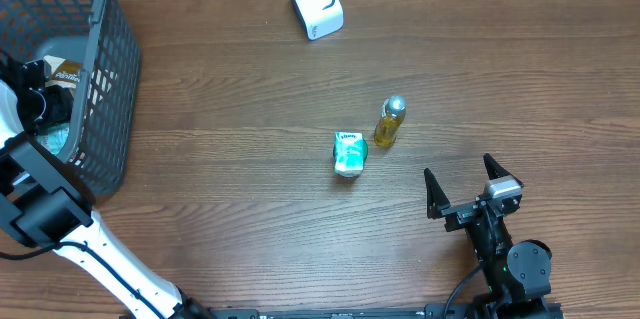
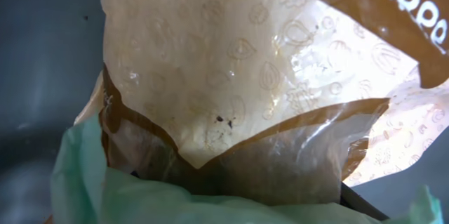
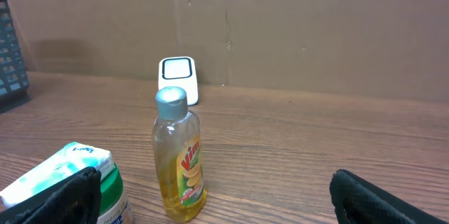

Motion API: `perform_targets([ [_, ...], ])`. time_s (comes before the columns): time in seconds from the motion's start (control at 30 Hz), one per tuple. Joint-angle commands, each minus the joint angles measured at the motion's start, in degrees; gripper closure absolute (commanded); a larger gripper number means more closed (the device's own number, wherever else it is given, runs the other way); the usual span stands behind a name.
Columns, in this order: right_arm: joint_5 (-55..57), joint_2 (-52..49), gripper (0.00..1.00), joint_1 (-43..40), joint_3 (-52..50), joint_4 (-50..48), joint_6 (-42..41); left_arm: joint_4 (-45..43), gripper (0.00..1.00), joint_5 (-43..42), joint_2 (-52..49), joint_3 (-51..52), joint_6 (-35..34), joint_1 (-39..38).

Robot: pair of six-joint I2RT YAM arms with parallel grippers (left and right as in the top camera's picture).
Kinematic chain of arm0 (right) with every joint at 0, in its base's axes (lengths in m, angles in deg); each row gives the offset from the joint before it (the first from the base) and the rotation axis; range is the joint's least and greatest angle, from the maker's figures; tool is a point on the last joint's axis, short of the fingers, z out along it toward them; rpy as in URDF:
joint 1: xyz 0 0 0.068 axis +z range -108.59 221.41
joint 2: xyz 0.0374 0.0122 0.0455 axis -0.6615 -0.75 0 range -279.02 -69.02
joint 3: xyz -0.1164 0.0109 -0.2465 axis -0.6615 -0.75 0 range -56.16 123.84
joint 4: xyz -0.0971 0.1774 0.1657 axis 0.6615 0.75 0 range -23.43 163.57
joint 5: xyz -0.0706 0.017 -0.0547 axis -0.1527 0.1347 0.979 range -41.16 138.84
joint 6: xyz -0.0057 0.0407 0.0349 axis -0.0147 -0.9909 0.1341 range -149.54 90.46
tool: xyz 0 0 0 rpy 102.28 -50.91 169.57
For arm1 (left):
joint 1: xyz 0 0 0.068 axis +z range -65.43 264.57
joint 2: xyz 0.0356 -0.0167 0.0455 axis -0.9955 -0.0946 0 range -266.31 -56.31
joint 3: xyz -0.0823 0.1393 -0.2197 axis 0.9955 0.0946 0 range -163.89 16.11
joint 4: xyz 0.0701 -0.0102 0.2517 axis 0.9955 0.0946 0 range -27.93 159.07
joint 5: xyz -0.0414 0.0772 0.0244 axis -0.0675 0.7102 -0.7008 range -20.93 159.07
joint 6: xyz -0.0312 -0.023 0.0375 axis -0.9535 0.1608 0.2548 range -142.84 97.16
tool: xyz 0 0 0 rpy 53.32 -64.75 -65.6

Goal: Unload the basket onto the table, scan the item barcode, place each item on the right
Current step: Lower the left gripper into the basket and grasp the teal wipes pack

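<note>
Left hand (image 1: 40, 104) in basket (image 1: 110, 79) at a brown packet (image 2: 266, 76), its grip impossible to tell; right hand (image 1: 457, 165) with fingers apart above desk (image 1: 250, 109).

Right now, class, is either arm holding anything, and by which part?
The right gripper holds nothing; its fingers stand open. The left gripper is down in the basket, close against a brown-and-cream bag; whether it grips the bag cannot be told.
</note>
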Motion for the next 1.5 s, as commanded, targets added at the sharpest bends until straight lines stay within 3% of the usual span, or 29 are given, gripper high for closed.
perform_targets([
  [0.0, -0.09, 0.46, 0.00, -0.15, -0.59, -0.42, 0.26, 2.64, 0.75, -2.62, -2.73, 0.37, -1.53, -0.39],
  [0.27, -0.07, 0.46, 0.00, -0.15, -0.59, -0.42, 0.26, 6.54, 0.86, -2.62, -1.18, -8.44, -5.57, -0.39],
  [0.7, -0.07, 0.46, 0.00, -0.15, -0.59, -0.44, 0.26, 15.43, 0.91, -2.23, 3.21, -29.05, -12.02, -0.85],
  [1.1, -0.07, 0.46, 0.00, -0.15, -0.59, -0.42, 0.26, 17.59, 0.89, -0.74, 4.55, -26.29, -14.43, -3.28],
  [1.47, -0.09, 0.46, 0.00, -0.15, -0.59, -0.42, 0.26, 14.40, 0.90, 3.04, 24.33, -31.52, -20.98, -3.61],
])
